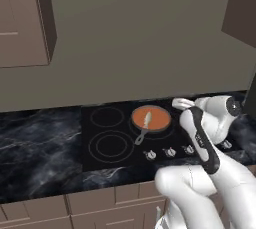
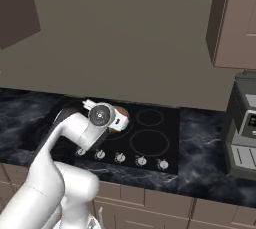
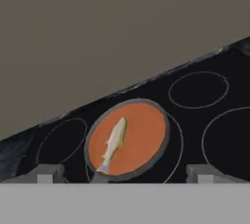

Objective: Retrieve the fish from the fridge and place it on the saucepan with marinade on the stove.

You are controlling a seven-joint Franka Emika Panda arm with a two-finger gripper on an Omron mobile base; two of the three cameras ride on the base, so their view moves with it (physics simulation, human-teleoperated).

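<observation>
The small pale fish [image 3: 114,143] lies flat on the orange-brown marinade [image 3: 141,135], inside the dark round saucepan [image 3: 165,145]. That saucepan [image 1: 165,123] sits on the middle ring of the black stove [image 1: 107,145], with its thin grey handle pointing toward the front left. The fish [image 1: 147,119] rests near the pan's middle. My gripper [image 3: 124,174] is open and holds nothing, its two fingertips [image 3: 46,174] set wide on either side of the pan and drawn back from it. From the left base camera the gripper [image 1: 181,104] hangs just right of the pan. The fridge is out of view.
A row of silver knobs [image 1: 170,152] lines the stove's front edge. Dark marble counter [image 1: 35,143] extends to the left, and a grey appliance [image 2: 245,128] stands on the counter at the right. Brown wall cabinets [image 1: 25,18] hang above, against a plain beige wall.
</observation>
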